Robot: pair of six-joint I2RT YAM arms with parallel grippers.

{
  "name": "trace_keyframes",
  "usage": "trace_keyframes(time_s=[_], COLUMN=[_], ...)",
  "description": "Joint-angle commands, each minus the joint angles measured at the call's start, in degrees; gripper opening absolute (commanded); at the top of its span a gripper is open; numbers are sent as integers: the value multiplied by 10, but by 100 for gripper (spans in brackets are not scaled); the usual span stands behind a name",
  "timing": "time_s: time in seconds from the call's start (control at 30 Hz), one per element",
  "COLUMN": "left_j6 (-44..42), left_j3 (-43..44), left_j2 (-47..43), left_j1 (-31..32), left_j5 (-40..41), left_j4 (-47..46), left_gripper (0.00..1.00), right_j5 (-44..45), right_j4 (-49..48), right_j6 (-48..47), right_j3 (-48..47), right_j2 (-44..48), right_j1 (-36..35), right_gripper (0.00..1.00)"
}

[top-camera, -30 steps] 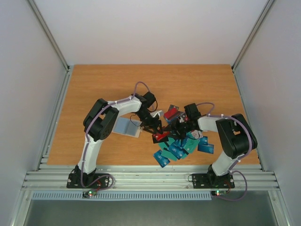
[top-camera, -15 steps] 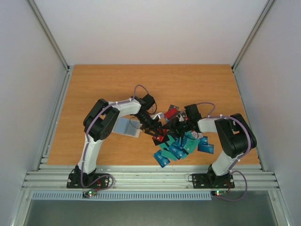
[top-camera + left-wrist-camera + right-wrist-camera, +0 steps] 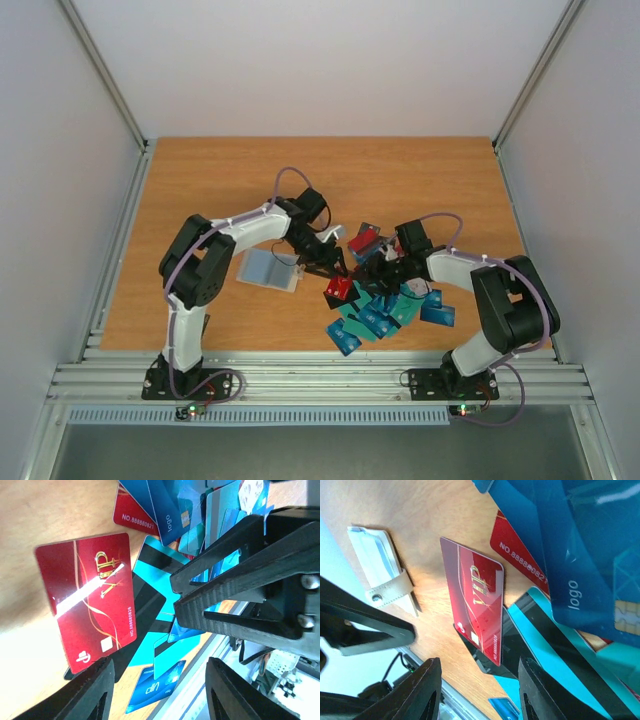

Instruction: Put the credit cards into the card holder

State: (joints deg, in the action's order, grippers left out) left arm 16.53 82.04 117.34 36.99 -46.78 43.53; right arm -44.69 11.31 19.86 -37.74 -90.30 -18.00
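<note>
The credit cards (image 3: pixel 385 305) lie in a loose pile right of centre, mostly teal and blue. A red card (image 3: pixel 340 289) lies at the pile's left edge, partly over a black card; it shows in the left wrist view (image 3: pixel 90 600) and the right wrist view (image 3: pixel 475 600). The card holder (image 3: pixel 268 268) lies open to the left, and its cream strap shows in the right wrist view (image 3: pixel 380 565). My left gripper (image 3: pixel 325 263) (image 3: pixel 159 665) is open and empty just above the red card. My right gripper (image 3: pixel 372 268) (image 3: pixel 480 665) is open and empty, facing it across the card.
The two grippers are close together, tips a few centimetres apart; the right gripper's black fingers (image 3: pixel 250 580) fill the left wrist view. Another red card (image 3: pixel 364 238) lies at the pile's far side. Metal rails (image 3: pixel 320 380) run along the near table edge.
The left arm's elbow has swung left and its gripper has drawn back slightly up-left. The right arm's elbow has shifted right. The red card stays on the table.
</note>
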Motion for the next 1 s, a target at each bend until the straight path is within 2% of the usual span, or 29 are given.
trace_keyframes(time_s=[0.0, 0.13, 0.27, 0.47, 0.6, 0.97], left_j6=[-8, -24, -28, -30, -14, 15], left_j3=[0, 4, 8, 10, -3, -11], left_j2=[-26, -5, 20, 54, 67, 87], left_j1=[-7, -7, -5, 5, 8, 8], left_j5=[58, 107, 108, 77, 42, -11], left_j4=[18, 24, 19, 14, -21, -65], left_gripper=[53, 52, 52, 51, 50, 49], right_j5=[17, 14, 19, 28, 21, -39], right_j4=[52, 34, 28, 29, 10, -102], right_j6=[-44, -40, -40, -51, -51, -19], right_j3=[-10, -17, -33, -46, -46, -31], right_j2=[6, -19, -41, -67, -88, -116], right_j1=[-3, -3, -3, -5, -11, -15], right_gripper=[44, 44, 43, 43, 43, 43])
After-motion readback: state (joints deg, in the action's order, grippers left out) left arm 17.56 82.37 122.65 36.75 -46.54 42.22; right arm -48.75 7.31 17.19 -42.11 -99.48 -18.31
